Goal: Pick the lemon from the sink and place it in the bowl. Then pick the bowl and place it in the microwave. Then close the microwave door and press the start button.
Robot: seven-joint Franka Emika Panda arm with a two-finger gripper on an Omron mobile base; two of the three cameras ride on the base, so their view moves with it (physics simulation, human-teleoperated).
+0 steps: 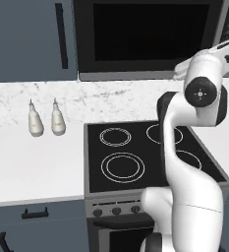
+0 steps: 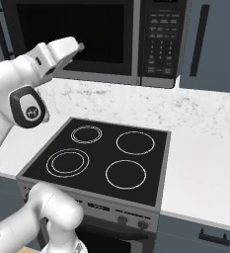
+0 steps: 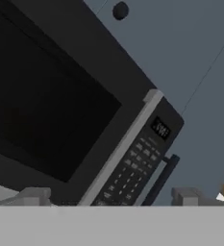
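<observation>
The microwave (image 1: pixel 135 75) hangs over the stove, and its keypad strip (image 2: pixel 163 39) sits at its right. The microwave door (image 2: pixel 72 32) of black glass lies flush with the front, shut. My gripper (image 2: pixel 78 48) is raised in front of the door's lower right part and points at it. In the hand view the door (image 3: pixel 41 96) and the keypad (image 3: pixel 132 168) are close ahead, and my gripper (image 3: pixel 108 197) is open with nothing between its fingertips (image 3: pixel 34 194). The lemon, the sink and the bowl are out of view.
A black cooktop (image 1: pixel 135 152) with several rings lies below the arm. Two white bottles (image 1: pixel 36 120) stand on the white marble counter (image 1: pixel 27 167) to its left. Blue-grey cabinets with dark handles (image 2: pixel 200 39) flank the microwave.
</observation>
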